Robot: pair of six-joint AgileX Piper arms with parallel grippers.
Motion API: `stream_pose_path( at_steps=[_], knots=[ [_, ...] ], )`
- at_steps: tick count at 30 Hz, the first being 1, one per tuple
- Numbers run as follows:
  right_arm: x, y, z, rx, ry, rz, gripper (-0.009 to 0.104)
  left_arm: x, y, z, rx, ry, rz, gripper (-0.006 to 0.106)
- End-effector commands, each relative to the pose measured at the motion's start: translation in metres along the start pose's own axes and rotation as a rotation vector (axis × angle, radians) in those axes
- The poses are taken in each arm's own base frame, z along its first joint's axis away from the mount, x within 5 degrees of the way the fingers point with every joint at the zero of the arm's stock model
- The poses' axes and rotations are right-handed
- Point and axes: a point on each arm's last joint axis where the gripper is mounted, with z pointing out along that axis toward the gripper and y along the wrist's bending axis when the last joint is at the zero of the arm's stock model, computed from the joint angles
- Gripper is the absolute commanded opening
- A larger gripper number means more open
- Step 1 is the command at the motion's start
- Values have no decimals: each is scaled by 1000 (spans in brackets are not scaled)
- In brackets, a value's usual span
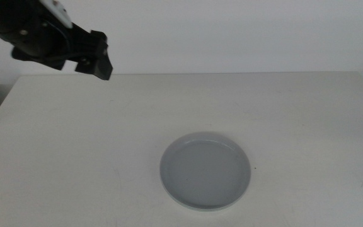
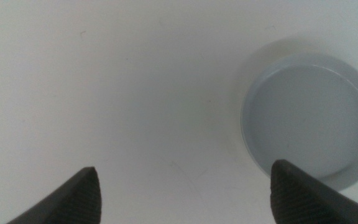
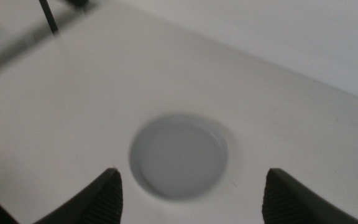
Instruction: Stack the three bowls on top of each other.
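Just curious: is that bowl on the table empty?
Empty: the grey-blue bowl sits upright, its inside bare in all three views.

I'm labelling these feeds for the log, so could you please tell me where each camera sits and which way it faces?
Middle view: raised, facing forward and down over the white table; the left hand hangs at upper left.
Left wrist view: on the left arm, looking down at the grey-blue bowl; its hand is open.
Right wrist view: on the right arm, looking down; its hand is open.
All three views share the bowl.
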Motion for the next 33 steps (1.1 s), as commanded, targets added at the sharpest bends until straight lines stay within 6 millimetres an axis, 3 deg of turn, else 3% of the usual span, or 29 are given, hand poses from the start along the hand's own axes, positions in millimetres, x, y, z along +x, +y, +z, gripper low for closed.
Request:
stream_pose_path(
  at_steps=[1,8,16,20,24,28,33],
  knots=[
    [-17,-1,-2,2,-135,87,57,-1,-2,-35,-11,-111,-17,100],
    [-24,-25,39,128,-37,240,57,6,3,-61,-89,-173,-58,100],
    [-57,-56,83,207,20,290,57,10,12,-69,-159,-177,-80,100],
    [-66,-88,79,326,18,311,57,14,31,-77,-204,-191,-140,100],
    [-57,-109,67,383,11,357,57,25,44,-92,-223,-242,-170,100],
    [-45,-110,53,427,-80,339,57,48,48,-92,-225,-300,-191,100],
    [-18,-93,46,450,-127,218,57,86,41,-79,-221,-460,-180,100]
  ],
)
